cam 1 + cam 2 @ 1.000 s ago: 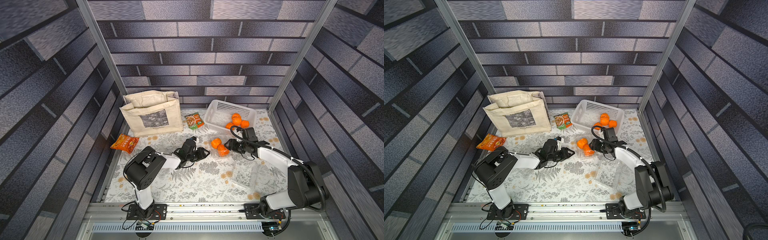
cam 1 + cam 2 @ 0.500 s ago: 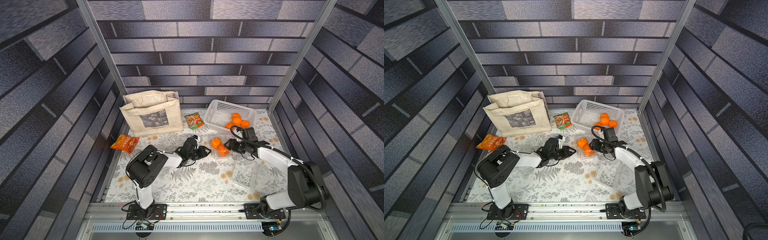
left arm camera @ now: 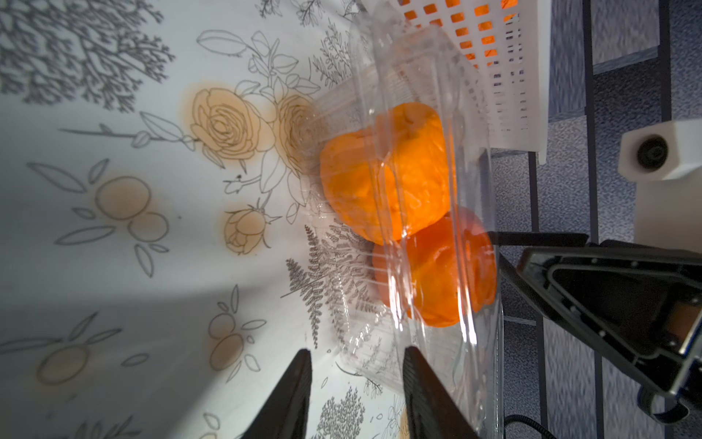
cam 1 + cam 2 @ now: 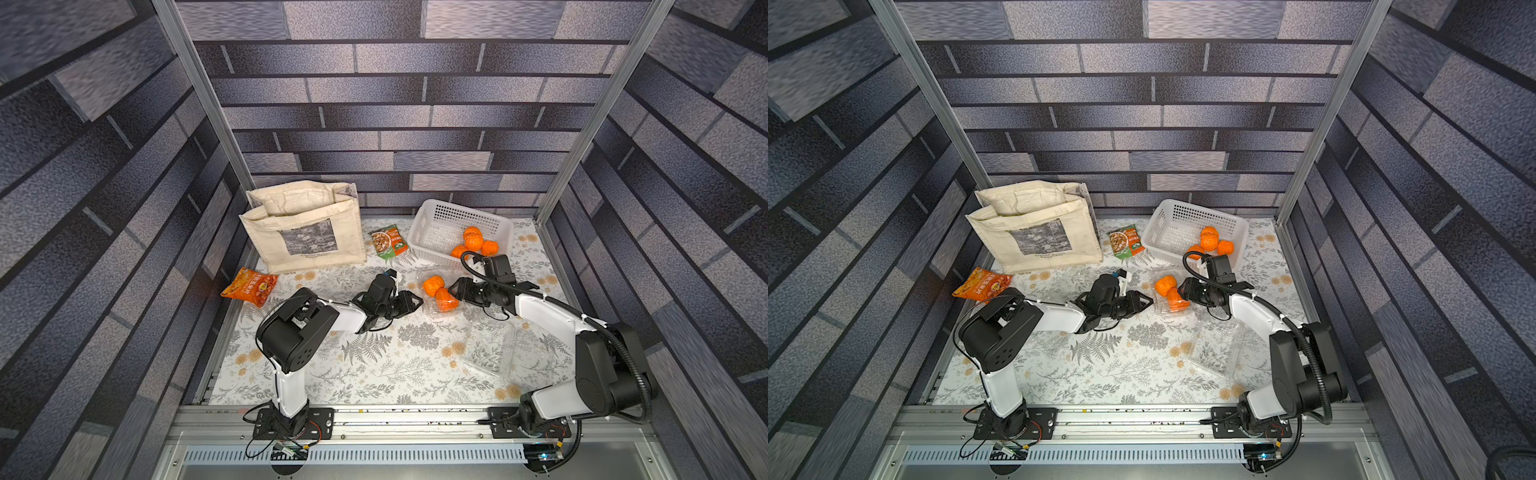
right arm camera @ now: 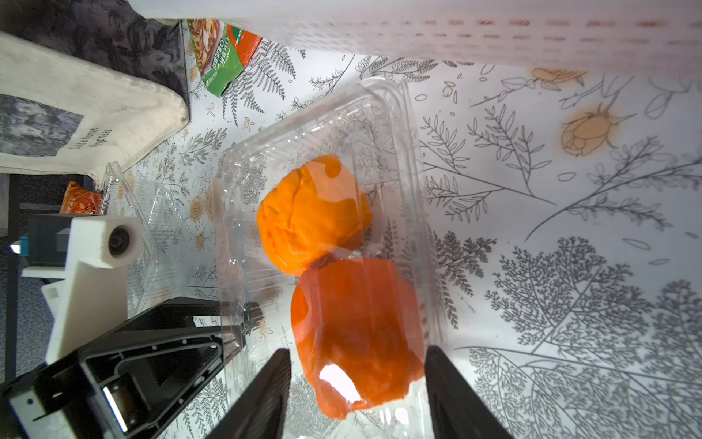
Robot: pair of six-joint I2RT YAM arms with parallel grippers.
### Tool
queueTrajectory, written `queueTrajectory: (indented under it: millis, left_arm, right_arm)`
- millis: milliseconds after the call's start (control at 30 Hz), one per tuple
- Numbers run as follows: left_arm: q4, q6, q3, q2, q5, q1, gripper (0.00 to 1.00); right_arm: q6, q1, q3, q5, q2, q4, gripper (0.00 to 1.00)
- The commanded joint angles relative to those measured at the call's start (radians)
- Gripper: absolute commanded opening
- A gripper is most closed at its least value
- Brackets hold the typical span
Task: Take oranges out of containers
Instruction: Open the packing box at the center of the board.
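- My right end effector (image 5: 357, 349) sits low over the flower-printed tabletop (image 4: 374, 365). It is at a clear thin-plastic clamshell container (image 5: 380, 121) that lies just in front of a white perforated plastic basket (image 4: 461, 214).
- Two small, round, lumpy-skinned bright oranges lie in that container, touching each other: the nearer orange (image 5: 357, 327) and the farther orange (image 5: 311, 213).
- My right fingers (image 5: 452, 391) stand apart, one on each side of the nearer orange. Glare and clear plastic hide the contact lines, so I cannot tell whether I am grasping the fruit or only bracketing it.
- Lid: sheets of clear plastic overlap both fruits in my wrist views. I cannot tell whether it is open or closed.
- My left end effector (image 3: 357, 365) is released, with its jaws apart, at the opposite side of the same container. A corner of the clear plastic lies in the gap, and I see nothing clamped.
- Four more oranges (image 4: 473, 243) lie bunched together in the end of the basket nearest my right arm.
- A second clear clamshell box (image 4: 490, 349) lies spread open on the tabletop beside my right arm, apart from the first.
- A third clear plastic box (image 5: 140, 213) shows just beyond my left wrist.
- A beige cloth tote bag (image 4: 303, 232) stands upright at the back left.
- A green snack packet (image 4: 388, 242) lies flat between the tote and the basket.
- An orange snack packet (image 4: 249, 286) lies at the left edge, in front of the tote.
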Motion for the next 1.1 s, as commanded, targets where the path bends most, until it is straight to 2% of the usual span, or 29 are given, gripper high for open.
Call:
queueTrajectory:
  millis: [0,500,1067]
  left_arm:
    - [-0.002,0.010,0.034,0.022,0.006,-0.007,0.42]
    - [0.182,-0.022,0.020,0.082,0.010,-0.013,0.45]
    - [0.299,-0.026,0.015,0.113,0.011,-0.025,0.48]
  right_arm:
    - [0.007,0.008,0.009,-0.019,0.018,0.007,0.58]
    - [-0.008,0.015,0.030,-0.050,0.055,-0.001,0.58]
    - [-0.032,0.032,0.054,-0.060,0.100,-0.022,0.56]
